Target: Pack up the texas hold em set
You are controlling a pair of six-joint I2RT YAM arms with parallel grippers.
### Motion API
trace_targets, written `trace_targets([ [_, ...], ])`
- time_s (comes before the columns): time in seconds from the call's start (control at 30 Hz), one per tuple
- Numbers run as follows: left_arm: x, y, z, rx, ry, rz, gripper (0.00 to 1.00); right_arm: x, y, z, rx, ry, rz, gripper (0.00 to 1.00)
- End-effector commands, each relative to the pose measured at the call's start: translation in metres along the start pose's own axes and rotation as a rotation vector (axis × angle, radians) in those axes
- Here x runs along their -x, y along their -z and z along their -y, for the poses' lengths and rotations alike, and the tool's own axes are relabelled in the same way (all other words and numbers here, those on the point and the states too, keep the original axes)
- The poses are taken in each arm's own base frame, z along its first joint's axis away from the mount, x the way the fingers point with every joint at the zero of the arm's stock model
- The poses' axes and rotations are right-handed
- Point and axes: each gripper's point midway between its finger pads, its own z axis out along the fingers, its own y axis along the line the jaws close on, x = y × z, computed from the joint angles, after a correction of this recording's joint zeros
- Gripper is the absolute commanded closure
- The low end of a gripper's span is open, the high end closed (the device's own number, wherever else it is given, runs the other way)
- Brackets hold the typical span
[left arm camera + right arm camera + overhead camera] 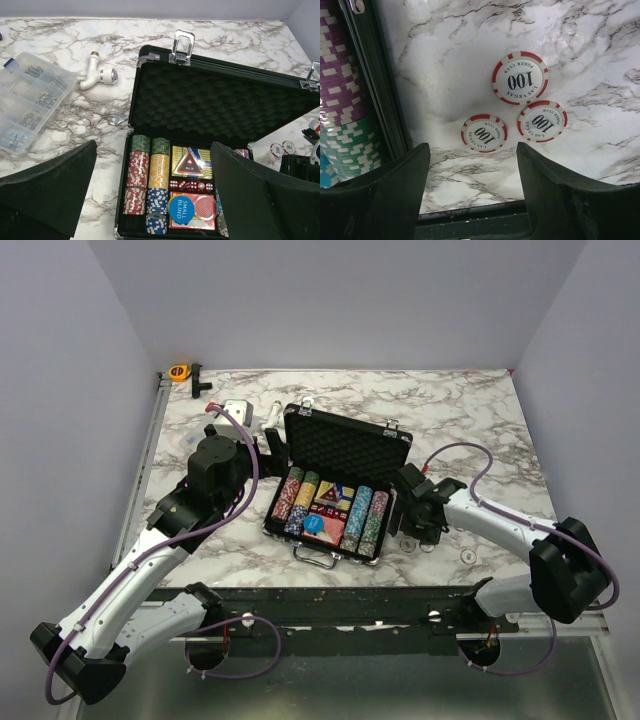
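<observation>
The black silver-trimmed briefcase point(345, 445) lies open mid-table, lid up, foam lining point(220, 107) showing. Inside are rows of multicoloured chips point(137, 170), a gold "All In" pack point(191, 162), red dice point(192, 186), and a red card deck point(200, 217) with a blue "Small Blind" disc point(180, 208) on it. Four loose white-and-red 100 chips point(520, 79) lie on the table right of the case. My left gripper point(270, 445) point(154, 145) is open and empty above the case's left side. My right gripper point(415, 525) point(473, 150) is open and empty, just short of the loose chips.
A clear compartment box point(30, 107), a white pipe fitting point(97, 75) and a small wrench point(117, 119) lie left of the case. An orange tape measure point(179, 371) sits at the far left corner. The table's black near edge point(470, 225) is just behind my right fingers.
</observation>
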Motion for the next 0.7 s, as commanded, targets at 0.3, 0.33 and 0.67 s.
trace_targets([
  [0.3, 0.012, 0.006, 0.008, -0.042, 0.003, 0.012, 0.05, -0.015, -0.015, -0.013, 0.021, 0.023, -0.106, 0.31],
  [0.33, 0.013, 0.006, 0.008, -0.042, 0.003, 0.014, 0.05, -0.016, -0.016, -0.013, 0.021, 0.025, -0.110, 0.32],
  [0.67, 0.012, 0.005, 0.008, -0.044, 0.001, 0.011, 0.05, -0.010, -0.029, 0.001, -0.048, 0.045, -0.103, 0.37],
])
